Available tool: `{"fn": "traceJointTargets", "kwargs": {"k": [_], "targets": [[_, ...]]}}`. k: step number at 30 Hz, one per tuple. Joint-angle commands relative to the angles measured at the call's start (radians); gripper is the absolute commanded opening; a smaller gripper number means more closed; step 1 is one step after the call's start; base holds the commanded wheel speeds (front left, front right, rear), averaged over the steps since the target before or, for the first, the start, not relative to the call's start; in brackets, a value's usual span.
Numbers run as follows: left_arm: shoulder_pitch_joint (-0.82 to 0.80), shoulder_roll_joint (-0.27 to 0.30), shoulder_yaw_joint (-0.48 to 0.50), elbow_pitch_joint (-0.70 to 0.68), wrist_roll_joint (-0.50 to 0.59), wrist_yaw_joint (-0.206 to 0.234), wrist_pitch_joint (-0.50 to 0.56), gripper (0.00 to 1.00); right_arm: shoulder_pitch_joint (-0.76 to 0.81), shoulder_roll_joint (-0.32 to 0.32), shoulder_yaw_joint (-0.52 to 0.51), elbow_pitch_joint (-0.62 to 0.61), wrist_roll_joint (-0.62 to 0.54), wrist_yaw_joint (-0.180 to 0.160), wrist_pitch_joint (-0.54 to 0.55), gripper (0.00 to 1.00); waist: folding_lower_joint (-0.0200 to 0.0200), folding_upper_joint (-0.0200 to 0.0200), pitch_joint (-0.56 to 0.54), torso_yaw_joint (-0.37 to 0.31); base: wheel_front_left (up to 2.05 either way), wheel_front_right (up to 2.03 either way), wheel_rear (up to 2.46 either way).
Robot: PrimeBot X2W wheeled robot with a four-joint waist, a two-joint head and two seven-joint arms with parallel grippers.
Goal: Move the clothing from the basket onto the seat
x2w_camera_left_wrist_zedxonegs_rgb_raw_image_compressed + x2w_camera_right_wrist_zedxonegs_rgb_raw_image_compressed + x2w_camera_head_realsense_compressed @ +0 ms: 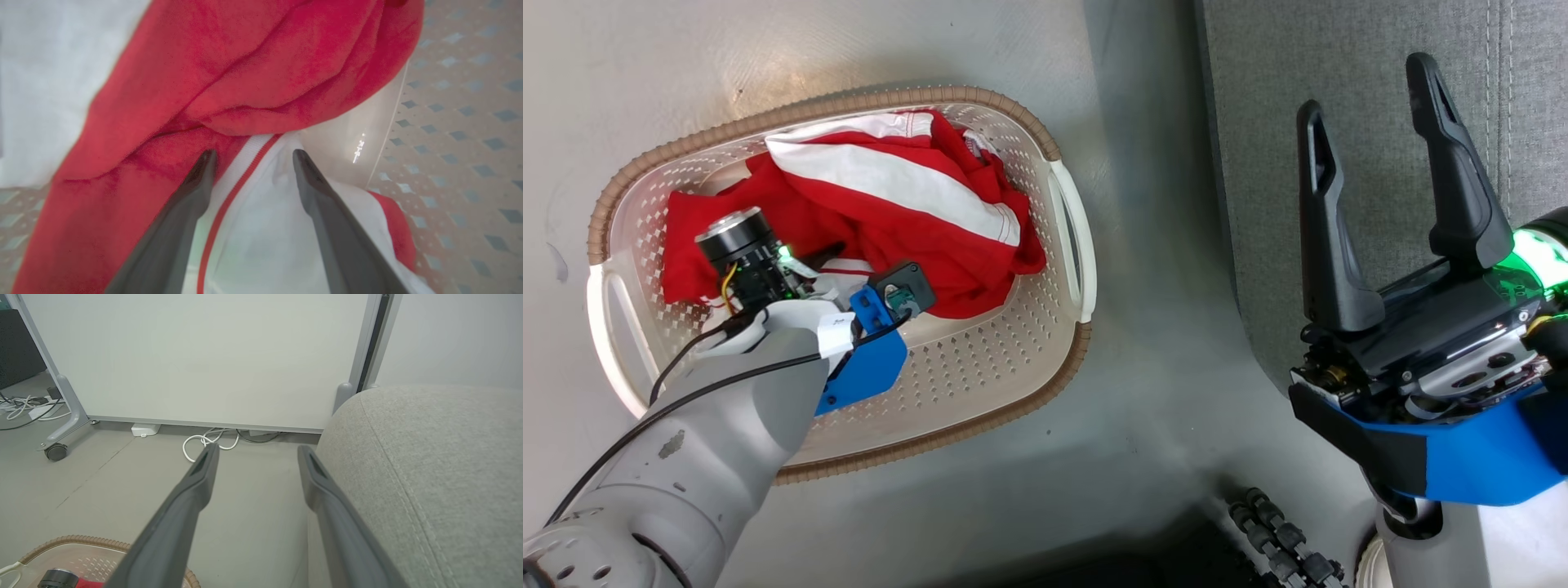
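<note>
The clothing (890, 188), bright red with broad white stripes, lies bunched in the far half of the basket (849, 102), a cream perforated tub with a brown rim on the grey floor. My left arm (760, 343) reaches down into the basket over the clothing's near edge. Seen from the left wrist, my left gripper (253, 157) is open, its fingers straddling a white fold with a thin red stripe, against the red cloth (245, 73). My right gripper (1376, 171) stands open and empty beside the front edge of the light-grey seat (1250, 204).
A white panel on castors (196, 355) stands beyond the floor, with white cables (204, 441) at its foot. The seat (429, 477) rises at the right of the right wrist view, the basket's rim (81, 540) at lower left. A black ribbed part (1274, 539) lies near the bottom.
</note>
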Motion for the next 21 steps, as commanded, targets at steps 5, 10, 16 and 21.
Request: {"fn": "traceJointTargets", "kwargs": {"k": [5,10,16,21], "targets": [[0.018,0.026,-0.004,0.004,-0.007,-0.001,0.059,1.0,-0.007,-0.003,-0.002,-0.002,0.008,0.0,-0.003,1.0,0.0,0.0,0.01,-0.006,0.0,0.0,0.0],[0.002,0.049,-0.004,-0.001,-0.019,-0.001,0.086,1.0,-0.007,-0.003,-0.008,-0.005,-0.001,0.0,-0.003,1.0,0.0,0.0,0.024,-0.003,0.0,0.0,0.0],[-0.003,0.048,-0.004,0.001,-0.009,-0.001,0.137,1.0,-0.015,-0.003,0.0,-0.006,-0.013,0.0,-0.003,1.0,0.0,0.0,0.035,0.001,0.0,0.0,0.0],[-0.017,0.032,-0.004,0.002,-0.008,-0.001,0.145,0.28,-0.018,-0.003,0.001,-0.012,-0.027,0.0,-0.003,1.0,0.0,0.0,0.045,0.007,0.0,0.0,0.0]]}}
